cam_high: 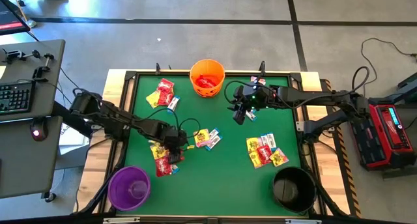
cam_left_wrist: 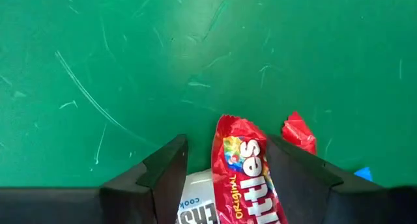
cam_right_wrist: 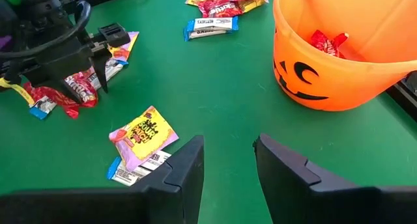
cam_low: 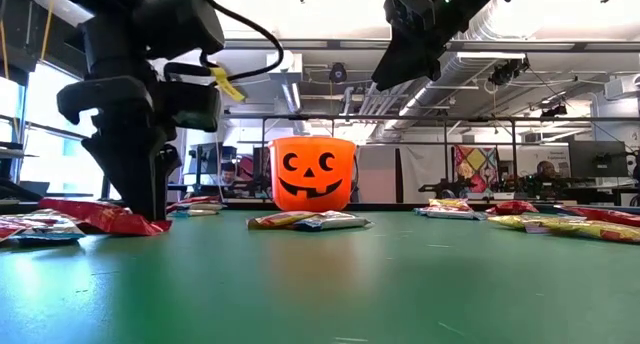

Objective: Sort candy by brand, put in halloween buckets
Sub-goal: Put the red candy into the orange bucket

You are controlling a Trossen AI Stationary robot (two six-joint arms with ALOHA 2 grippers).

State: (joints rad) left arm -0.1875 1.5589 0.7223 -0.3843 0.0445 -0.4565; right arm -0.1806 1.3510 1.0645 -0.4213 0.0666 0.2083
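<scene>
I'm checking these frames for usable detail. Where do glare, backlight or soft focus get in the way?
Low view: bright ceiling lights and the window backlight the left gripper, leaving it nearly a silhouette; the near green mat is soft. Left wrist view: the red candy packet reads sharply, and the mat's scratches catch the light. High view: even light, packets tiny. Right wrist view: the orange bucket glows without hard glare.

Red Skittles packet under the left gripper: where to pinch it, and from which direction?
Pinch the red Skittles packet across its narrow width, near mid-length, coming straight down from above. It lies flat on the green table, so only its long side edges offer a pinch. The left gripper is open, fingers already flanking it. A white packet lies alongside; probably keep that finger clear of it.
</scene>
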